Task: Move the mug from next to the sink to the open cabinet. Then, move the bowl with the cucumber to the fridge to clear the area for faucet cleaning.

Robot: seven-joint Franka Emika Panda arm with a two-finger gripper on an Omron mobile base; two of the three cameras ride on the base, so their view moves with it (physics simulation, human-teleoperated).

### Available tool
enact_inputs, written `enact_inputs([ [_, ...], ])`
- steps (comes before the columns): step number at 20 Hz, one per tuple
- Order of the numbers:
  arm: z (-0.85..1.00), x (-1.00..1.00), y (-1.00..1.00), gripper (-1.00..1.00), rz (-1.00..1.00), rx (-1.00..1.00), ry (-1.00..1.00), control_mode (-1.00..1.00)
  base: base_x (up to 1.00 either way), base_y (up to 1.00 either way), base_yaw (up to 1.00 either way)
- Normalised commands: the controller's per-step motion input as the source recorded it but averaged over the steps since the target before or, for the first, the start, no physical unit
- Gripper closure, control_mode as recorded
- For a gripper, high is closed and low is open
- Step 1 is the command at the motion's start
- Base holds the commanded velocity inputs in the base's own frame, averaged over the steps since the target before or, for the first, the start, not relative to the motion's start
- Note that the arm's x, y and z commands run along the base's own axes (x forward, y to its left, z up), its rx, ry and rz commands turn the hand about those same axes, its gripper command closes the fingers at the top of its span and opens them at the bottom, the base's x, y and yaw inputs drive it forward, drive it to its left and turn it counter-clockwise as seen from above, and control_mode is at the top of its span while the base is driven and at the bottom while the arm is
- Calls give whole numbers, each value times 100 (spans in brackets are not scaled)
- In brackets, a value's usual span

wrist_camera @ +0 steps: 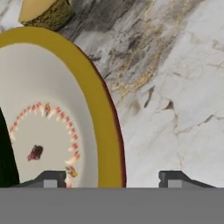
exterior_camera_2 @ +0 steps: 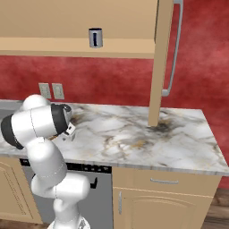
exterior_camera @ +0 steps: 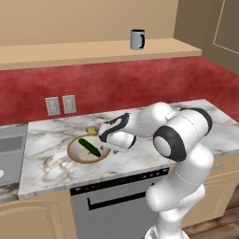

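Note:
The light grey mug (exterior_camera: 137, 39) (exterior_camera_2: 95, 37) stands upright on the shelf board of the open cabinet (exterior_camera: 70, 52) (exterior_camera_2: 49, 45). On the marble counter lies the bowl (exterior_camera: 77, 156), tan-rimmed, with the dark green cucumber (exterior_camera: 89, 147) across it. My gripper (exterior_camera: 104, 149) reaches down at the bowl's right edge. In the hand view my gripper (wrist_camera: 113, 179) is open and the golden rim of the bowl (wrist_camera: 103, 113) runs between the two fingertips (wrist_camera: 50, 178), apart from both. The cucumber (wrist_camera: 5, 157) is a dark strip at the left edge. The sink (exterior_camera: 9, 151) lies left of the counter.
A small yellow object (exterior_camera: 91, 130) (wrist_camera: 43, 13) sits just behind the bowl. Two wall outlets (exterior_camera: 60, 105) are on the red backsplash. A dishwasher front (exterior_camera: 116, 200) is under the counter. A tan upright panel with a long grey handle (exterior_camera_2: 172, 49) stands on the counter's right part.

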Motion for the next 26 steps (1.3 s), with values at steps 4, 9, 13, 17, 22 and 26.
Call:
enact_inputs([
  [4,0,0,0,100,0,0,0,-100,0,0,0],
  [9,36,-27,0,100,-5,0,-17,-100,0,0,0],
  [13,100,-41,0,100,-15,5,-30,-100,0,0,0],
  [17,100,-64,0,100,-18,10,-28,-100,0,0,0],
  [22,100,-95,-10,100,-16,32,-15,-100,0,0,0],
  [26,100,-84,-30,100,-17,49,-1,-100,0,0,0],
])
